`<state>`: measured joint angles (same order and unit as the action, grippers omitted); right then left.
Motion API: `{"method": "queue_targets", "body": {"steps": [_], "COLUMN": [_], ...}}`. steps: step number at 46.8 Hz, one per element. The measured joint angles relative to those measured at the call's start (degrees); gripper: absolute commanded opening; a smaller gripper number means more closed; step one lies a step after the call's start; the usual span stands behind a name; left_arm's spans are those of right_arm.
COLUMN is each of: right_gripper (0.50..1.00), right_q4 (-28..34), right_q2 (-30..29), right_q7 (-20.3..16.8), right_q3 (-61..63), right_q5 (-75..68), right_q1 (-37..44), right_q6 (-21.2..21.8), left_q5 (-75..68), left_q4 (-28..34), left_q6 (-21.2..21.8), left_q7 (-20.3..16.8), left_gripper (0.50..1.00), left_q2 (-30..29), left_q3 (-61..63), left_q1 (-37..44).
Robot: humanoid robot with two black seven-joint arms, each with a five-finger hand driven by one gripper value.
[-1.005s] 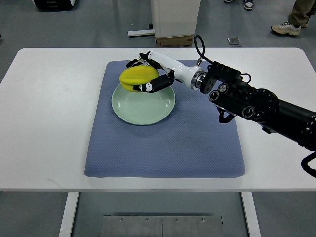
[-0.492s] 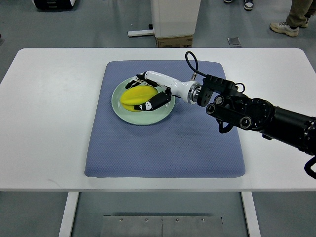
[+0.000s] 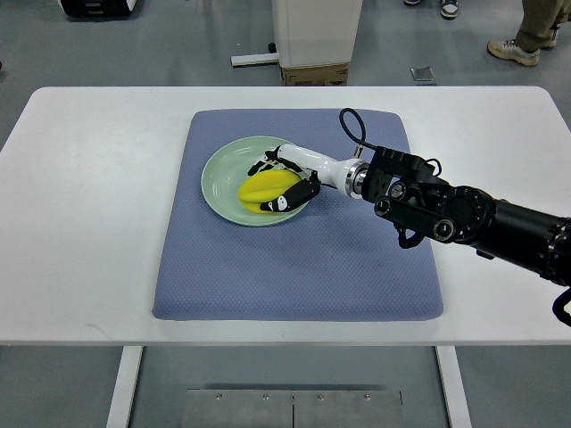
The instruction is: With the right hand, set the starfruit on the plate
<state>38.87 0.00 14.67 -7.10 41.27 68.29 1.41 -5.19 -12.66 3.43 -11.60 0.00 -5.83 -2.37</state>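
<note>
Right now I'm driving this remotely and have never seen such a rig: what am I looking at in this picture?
One camera looks steeply down from the robot's own side. The black arm entering from the right ends in the right robot hand, white with dark fingers, curled around a yellow starfruit. The fruit is low over or resting in a pale green round plate; contact is unclear. The plate sits on a blue-grey fabric mat on a white table. No left arm shows.
</note>
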Motion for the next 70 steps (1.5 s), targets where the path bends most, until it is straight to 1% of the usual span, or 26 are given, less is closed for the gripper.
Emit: {"method": "queue_targets", "body": {"steps": [1,3,4,5,8,21,33,46,53,58,66,70], "right_gripper": [0.838,0.936,0.98,0.993,1.0,1.0,1.0,1.0,1.0,1.0,1.0,1.0], "right_q4": [0.0,0.0,0.0,0.0,0.1,0.0,-0.2,-0.1,-1.0,-2.0,-5.7,-6.7], "right_q2": [0.0,0.0,0.0,0.0,0.0,0.0,0.0,0.0,3.0,4.9,5.4,5.5], "right_q7": [0.0,0.0,0.0,0.0,0.0,0.1,-0.2,-0.2,-0.3,-0.3,-0.4,-1.2], "right_q3": [0.0,0.1,0.3,0.3,0.6,1.3,8.1,14.5,18.3,21.7,27.8,31.8], "right_q5": [-0.1,-0.3,-0.4,-0.5,-0.8,-1.1,-1.3,-9.7,-14.7,-18.3,-22.2,-23.7], "right_q1": [0.0,0.0,0.0,0.0,0.0,0.3,0.7,0.8,-0.1,-2.2,-5.9,-7.4], "right_q6": [0.0,0.0,0.0,0.0,0.0,0.0,0.1,0.3,0.1,-0.1,-3.1,-4.6], "left_q5": [0.0,0.0,0.0,0.0,0.0,0.0,0.0,0.0,0.0,0.0,0.0,0.0], "left_q4": [0.0,0.0,0.0,0.0,0.0,0.0,0.0,0.0,0.0,0.0,0.0,0.0], "left_q6": [0.0,0.0,0.0,0.0,0.0,0.0,0.0,0.0,0.0,0.0,0.0,0.0], "left_q7": [0.0,0.0,0.0,0.0,0.0,0.0,0.0,0.0,0.0,0.0,0.0,0.0], "left_gripper": [1.0,1.0,1.0,1.0,1.0,1.0,1.0,1.0,1.0,1.0,1.0,1.0], "left_q2": [0.0,0.0,0.0,0.0,0.0,0.0,0.0,0.0,0.0,0.0,0.0,0.0], "left_q3": [0.0,0.0,0.0,0.0,0.0,0.0,0.0,0.0,0.0,0.0,0.0,0.0], "left_q1": [0.0,0.0,0.0,0.0,0.0,0.0,0.0,0.0,0.0,0.0,0.0,0.0]}}
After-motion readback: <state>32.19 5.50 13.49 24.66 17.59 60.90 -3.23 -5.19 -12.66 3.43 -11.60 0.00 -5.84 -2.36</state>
